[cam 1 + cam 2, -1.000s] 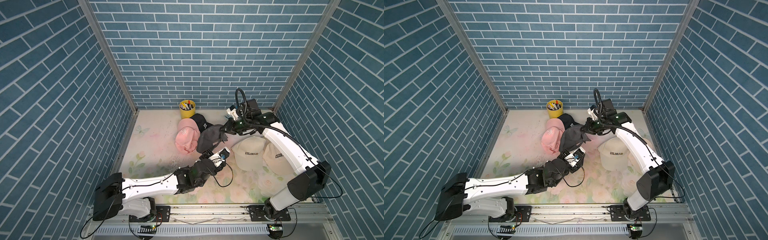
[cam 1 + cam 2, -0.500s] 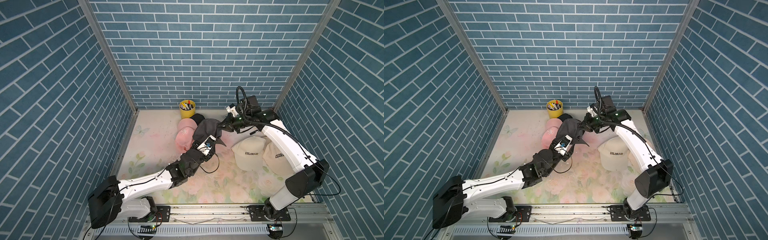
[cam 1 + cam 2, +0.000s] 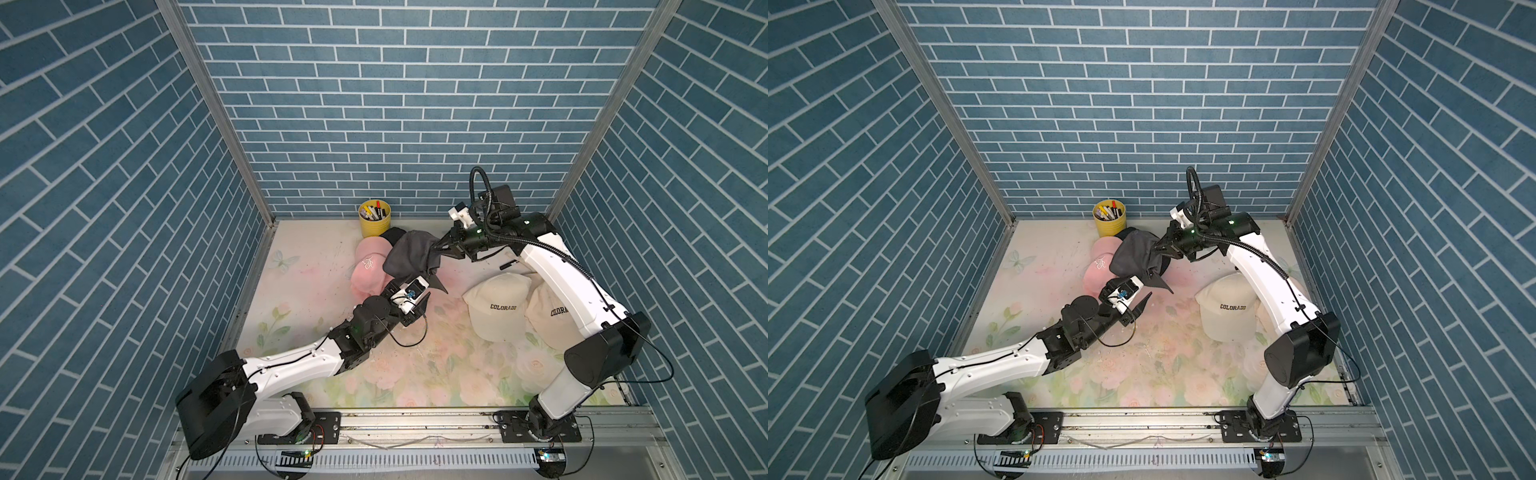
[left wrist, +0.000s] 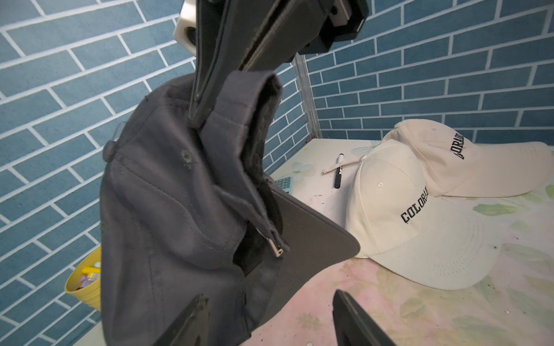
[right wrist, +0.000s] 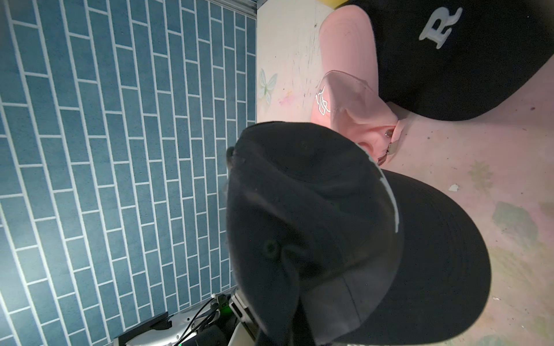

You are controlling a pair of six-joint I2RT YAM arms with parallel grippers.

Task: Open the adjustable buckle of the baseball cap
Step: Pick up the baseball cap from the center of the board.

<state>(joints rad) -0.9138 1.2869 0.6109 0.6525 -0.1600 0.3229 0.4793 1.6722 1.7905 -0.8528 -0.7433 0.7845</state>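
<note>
though aloft, cap (image 4: 168, 194) beside left gripper (image 4: 268, 295)

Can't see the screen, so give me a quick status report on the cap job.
Right gripper shut on back strap of grey cap, cap hanging. Left gripper open, at its lower edge. Metal buckle exposed, nothing blocking; cream caps lie aside.

Left arm (image 3: 291, 368) & right arm (image 3: 557, 274): white shells, blk joints, sm. screws, thin blk cables. Right has corrugated hose loop (image 3: 471, 185), green LED (image 3: 478, 230). Left gripper (image 4: 269, 295): blk tapered fingers (image 4: 353, 320).
</note>
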